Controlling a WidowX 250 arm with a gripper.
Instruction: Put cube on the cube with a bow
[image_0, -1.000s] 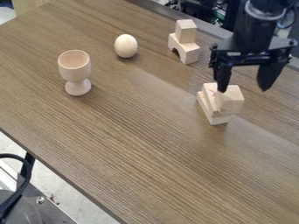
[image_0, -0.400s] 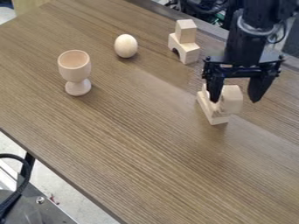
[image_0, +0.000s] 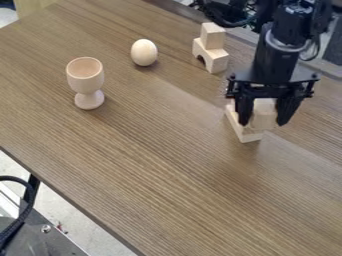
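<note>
The gripper (image_0: 264, 123) is low at the right of the table, shut on a pale wooden cube (image_0: 264, 116), one finger on each side. The cube rests over a light, slanted wooden block (image_0: 248, 136); the gripper hides part of both, so how they touch cannot be told. Farther back, another plain cube (image_0: 213, 35) sits on a wooden block with an arched cutout (image_0: 215, 58); this arch is the only bow-like shape.
A wooden ball (image_0: 143, 52) lies left of the arched stack. Farther left, a wooden goblet (image_0: 86, 80) stands upright on the brown table (image_0: 153, 150). Cables and dark equipment are behind the back edge.
My gripper has come down and a little to the left, and its fingers have drawn closer together around the cube. The blocks, ball and goblet are where they were.
</note>
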